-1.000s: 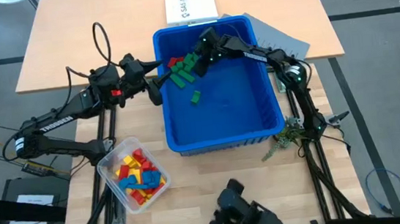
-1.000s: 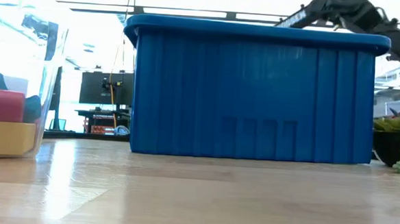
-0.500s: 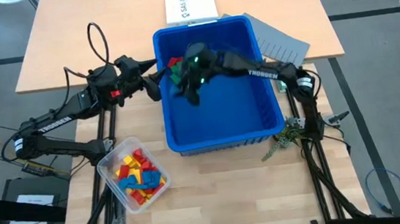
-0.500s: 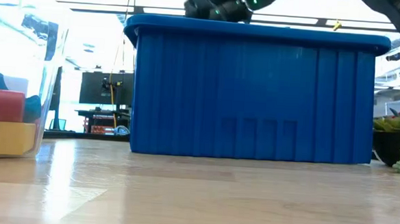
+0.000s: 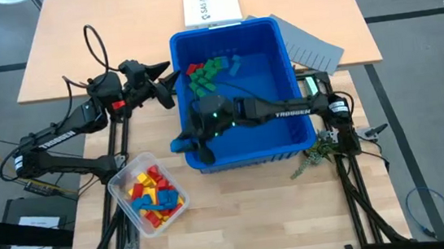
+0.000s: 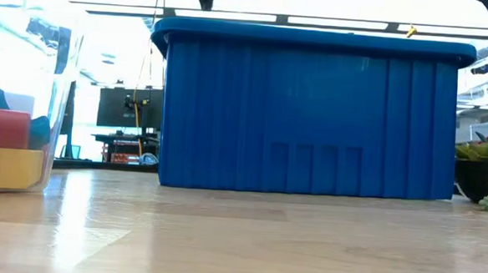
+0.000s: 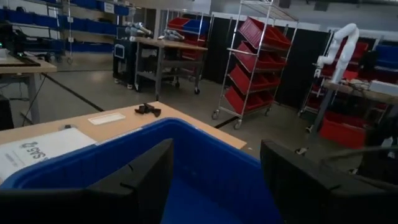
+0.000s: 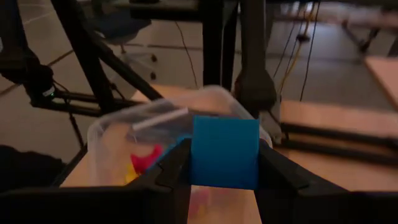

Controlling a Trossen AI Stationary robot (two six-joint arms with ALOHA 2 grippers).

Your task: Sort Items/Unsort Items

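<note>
Light wooden table (image 5: 77, 57), large blue bin (image 5: 245, 151) at its middle, clear tub (image 5: 122, 186) of coloured blocks near the front-left, white sheet (image 5: 211, 9) behind, grey sheets (image 5: 313, 49), possibly dividers, beside the bin.

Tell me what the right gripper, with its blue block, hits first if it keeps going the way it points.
Probably the clear container of mixed blocks: the right gripper, shut on the blue block, points at it past the blue bin's near-left corner, nothing visible between. Depth is uncertain.

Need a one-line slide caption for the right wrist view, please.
Right gripper carries a blue block toward the clear tub of mixed blocks.
</note>
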